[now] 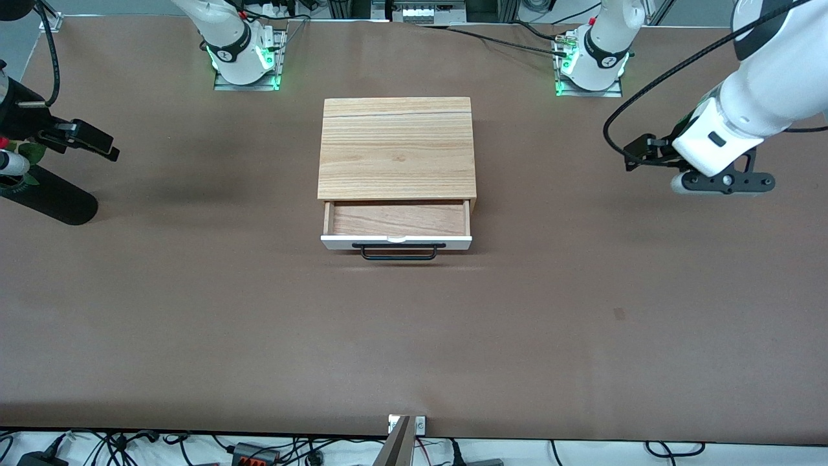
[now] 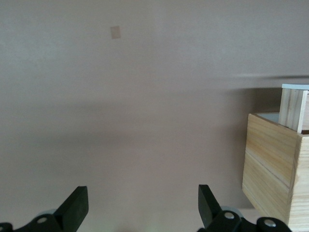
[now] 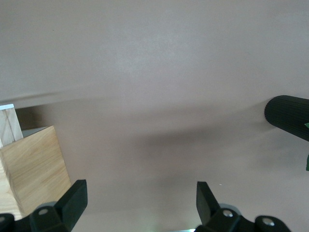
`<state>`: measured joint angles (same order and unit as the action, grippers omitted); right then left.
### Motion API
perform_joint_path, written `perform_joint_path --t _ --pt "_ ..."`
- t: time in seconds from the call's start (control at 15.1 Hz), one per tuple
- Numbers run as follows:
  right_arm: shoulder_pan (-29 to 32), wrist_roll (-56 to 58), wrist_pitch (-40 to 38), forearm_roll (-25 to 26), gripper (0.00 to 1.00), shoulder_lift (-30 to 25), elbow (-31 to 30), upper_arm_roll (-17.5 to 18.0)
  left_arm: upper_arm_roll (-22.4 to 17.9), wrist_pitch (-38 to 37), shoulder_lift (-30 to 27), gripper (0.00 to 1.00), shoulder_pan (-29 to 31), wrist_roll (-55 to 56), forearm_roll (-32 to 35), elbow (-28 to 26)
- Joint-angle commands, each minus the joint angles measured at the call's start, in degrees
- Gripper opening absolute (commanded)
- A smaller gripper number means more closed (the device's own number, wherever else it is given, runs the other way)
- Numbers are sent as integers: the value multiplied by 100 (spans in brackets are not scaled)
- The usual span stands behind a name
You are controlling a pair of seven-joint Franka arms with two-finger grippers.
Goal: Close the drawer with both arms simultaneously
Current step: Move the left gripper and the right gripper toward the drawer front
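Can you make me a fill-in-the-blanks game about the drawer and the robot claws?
1. The drawer is pulled ___ of its wood box.
2. The handle on the drawer's white front is colored ___.
3. The left claw and the right claw both have their fingers ___.
4. Neither claw is ___ the drawer.

Missing words: out; black; open; touching

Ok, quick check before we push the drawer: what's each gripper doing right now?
Left gripper: open, holding nothing, over bare table beside the wood box.
Right gripper: open, holding nothing, over bare table beside the box.
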<state>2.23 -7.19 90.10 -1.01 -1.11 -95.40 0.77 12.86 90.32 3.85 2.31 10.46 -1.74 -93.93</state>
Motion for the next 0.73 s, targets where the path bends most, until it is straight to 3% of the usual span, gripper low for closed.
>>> perform_joint_path --t 0.0,0.33,0.53,0.66 --pt "-20 -63 -159 -40 100 93 109 11 32 -58 545 100 -98 35 -81 525" --pt "-178 -211 -580 -84 100 339 118 19 23 -50 2258 100 -459 35 -336 1788" --pt "-214 -186 -494 -75 100 453 188 19 32 64 2664 100 -511 35 -371 2133" --pt "-432 -64 -397 -75 100 759 494 19 32 546 2831 100 -695 44 -362 2142"
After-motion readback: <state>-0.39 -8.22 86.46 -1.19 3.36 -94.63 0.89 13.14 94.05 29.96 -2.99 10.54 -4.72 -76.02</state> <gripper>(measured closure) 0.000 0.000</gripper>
